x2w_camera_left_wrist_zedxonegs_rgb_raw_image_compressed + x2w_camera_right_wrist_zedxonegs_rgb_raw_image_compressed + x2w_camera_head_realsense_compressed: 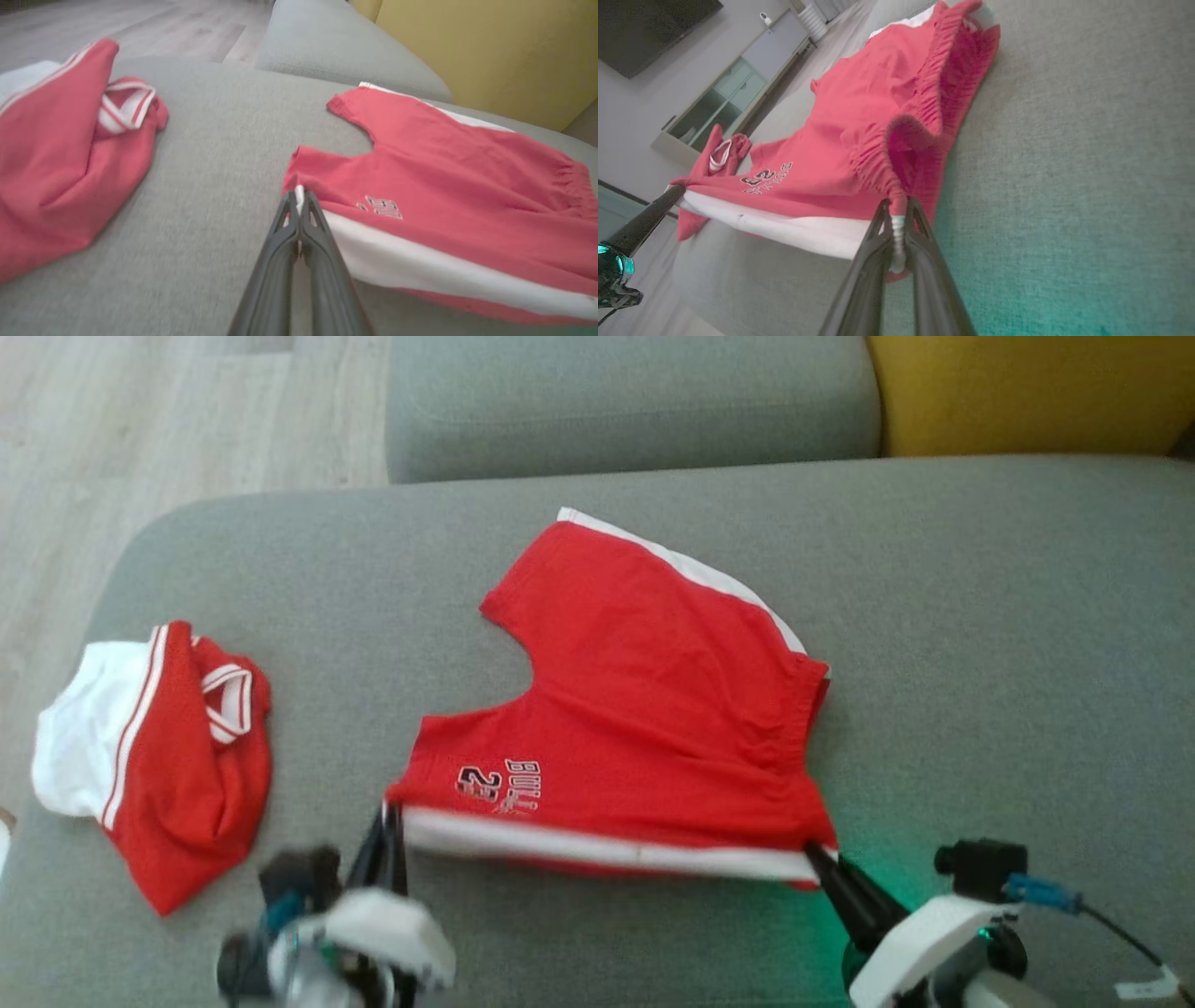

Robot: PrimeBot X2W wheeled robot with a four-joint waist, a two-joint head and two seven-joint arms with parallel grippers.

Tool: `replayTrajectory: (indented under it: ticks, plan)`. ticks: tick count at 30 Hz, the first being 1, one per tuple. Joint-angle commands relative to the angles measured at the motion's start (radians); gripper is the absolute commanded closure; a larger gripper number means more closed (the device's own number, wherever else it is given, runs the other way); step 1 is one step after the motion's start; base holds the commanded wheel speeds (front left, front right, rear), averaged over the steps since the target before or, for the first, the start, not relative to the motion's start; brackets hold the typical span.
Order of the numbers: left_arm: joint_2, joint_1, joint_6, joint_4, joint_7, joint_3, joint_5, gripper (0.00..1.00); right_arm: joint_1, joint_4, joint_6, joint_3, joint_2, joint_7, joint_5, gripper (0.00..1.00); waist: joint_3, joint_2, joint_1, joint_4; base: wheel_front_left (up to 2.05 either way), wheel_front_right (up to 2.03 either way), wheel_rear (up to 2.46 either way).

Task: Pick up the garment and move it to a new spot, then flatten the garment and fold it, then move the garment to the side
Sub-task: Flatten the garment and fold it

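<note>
We hold the red shorts (pixel 644 709) stretched between our left gripper (pixel 390 821) and right gripper (pixel 817 854), both clamped shut on their near corners, seemingly to flatten the cloth lying beyond them on the grey cushion (pixel 980 616).

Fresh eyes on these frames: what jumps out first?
Red shorts lie spread across the grey sofa, their near white-striped edge pinched at both ends: the left tool on the leg corner, the right tool on the waistband corner. A red-and-white jersey lies crumpled at the sofa's left end.
</note>
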Motion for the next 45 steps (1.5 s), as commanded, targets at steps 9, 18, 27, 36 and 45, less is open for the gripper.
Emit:
replayTrajectory:
  ticks: [9, 18, 27, 36, 45]
  plan:
    - [0.094, -0.458, -0.077, 0.045, 0.015, 0.011, 0.103, 1.00, -0.163, -0.105, 0.006, -0.102, 0.060, 0.013, 0.047, 1.00, 0.152, -0.0001, 0.0001, -0.082, 0.00, 0.00, 0.00]
    - [0.139, -0.836, -0.152, 0.220, 0.091, -0.050, 0.174, 1.00, -0.353, -0.096, 0.006, -0.147, 0.157, 0.021, 0.062, 1.00, 0.317, -0.0001, 0.0001, -0.171, 0.00, 0.00, 0.00]
    - [0.149, -1.031, -0.190, 0.441, 0.087, -0.075, 0.181, 1.00, -0.466, -0.024, 0.006, -0.167, 0.228, -0.023, 0.080, 1.00, 0.418, -0.0001, 0.0001, -0.245, 0.00, 0.00, 0.00]
    - [0.169, -1.131, -0.176, 0.591, 0.046, -0.086, 0.190, 1.00, -0.504, 0.011, 0.006, -0.134, 0.254, -0.048, 0.114, 1.00, 0.448, -0.0001, 0.0001, -0.283, 0.00, 0.00, 0.00]
    - [0.139, -1.132, -0.146, 0.652, 0.001, -0.076, 0.165, 0.00, -0.527, 0.059, 0.006, -0.109, 0.257, -0.087, 0.046, 0.00, 0.455, -0.0001, 0.0001, -0.276, 0.00, 0.00, 0.00]
